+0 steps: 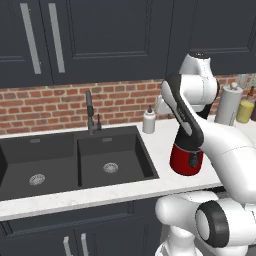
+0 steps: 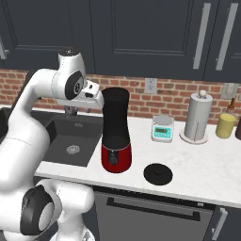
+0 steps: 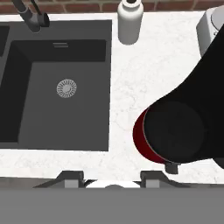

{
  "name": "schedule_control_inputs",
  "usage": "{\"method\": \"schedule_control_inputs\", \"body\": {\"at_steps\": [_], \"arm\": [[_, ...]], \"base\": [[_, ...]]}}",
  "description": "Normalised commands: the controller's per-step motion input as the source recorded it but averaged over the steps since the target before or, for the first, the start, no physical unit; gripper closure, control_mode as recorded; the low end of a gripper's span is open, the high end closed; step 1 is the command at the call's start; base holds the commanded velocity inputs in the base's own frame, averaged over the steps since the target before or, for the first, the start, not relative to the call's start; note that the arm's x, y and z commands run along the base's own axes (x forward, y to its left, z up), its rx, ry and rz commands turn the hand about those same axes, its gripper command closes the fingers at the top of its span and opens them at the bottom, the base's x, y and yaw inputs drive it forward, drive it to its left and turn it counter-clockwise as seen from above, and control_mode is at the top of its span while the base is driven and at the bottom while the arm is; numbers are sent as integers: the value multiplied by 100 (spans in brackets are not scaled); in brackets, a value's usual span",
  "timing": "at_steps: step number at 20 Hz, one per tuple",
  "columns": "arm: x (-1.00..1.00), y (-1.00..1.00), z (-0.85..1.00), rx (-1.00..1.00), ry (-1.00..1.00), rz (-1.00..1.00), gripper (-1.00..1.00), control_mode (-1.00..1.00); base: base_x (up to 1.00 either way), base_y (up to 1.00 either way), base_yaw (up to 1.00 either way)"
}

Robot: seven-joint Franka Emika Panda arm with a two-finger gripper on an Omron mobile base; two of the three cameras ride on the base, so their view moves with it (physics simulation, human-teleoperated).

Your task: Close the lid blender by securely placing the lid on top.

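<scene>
**Sink, soap and paper towels along the brick wall**

A dark double sink [image 1: 75, 165] is sunk into the left part of the white marble counter [image 2: 207, 169], each basin with a round metal drain [image 3: 66, 88]. A dark faucet [image 1: 90, 114] rises at the sink's back edge. A small white soap bottle [image 1: 149, 120] stands just beside the sink's back right corner. Further right along the back edge sit a small white kitchen scale [image 2: 163, 129], a paper towel roll [image 2: 197, 117] on its holder, and a yellow bottle [image 2: 225, 125]. Dark cabinets [image 1: 100, 35] hang above the brick backsplash [image 1: 50, 105].
</scene>
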Motion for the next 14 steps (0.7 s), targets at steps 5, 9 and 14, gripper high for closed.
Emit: {"method": "schedule_control_inputs", "body": {"at_steps": [5, 9, 14], "arm": [[-15, -5, -4, 0, -6, 0, -100, -100], [-11, -54, -23, 0, 1, 2, -100, -100], [-78, -98, -32, 13, -21, -7, -100, -100]], "base": [[0, 0, 0], [0, 0, 0], [0, 0, 0]]}}
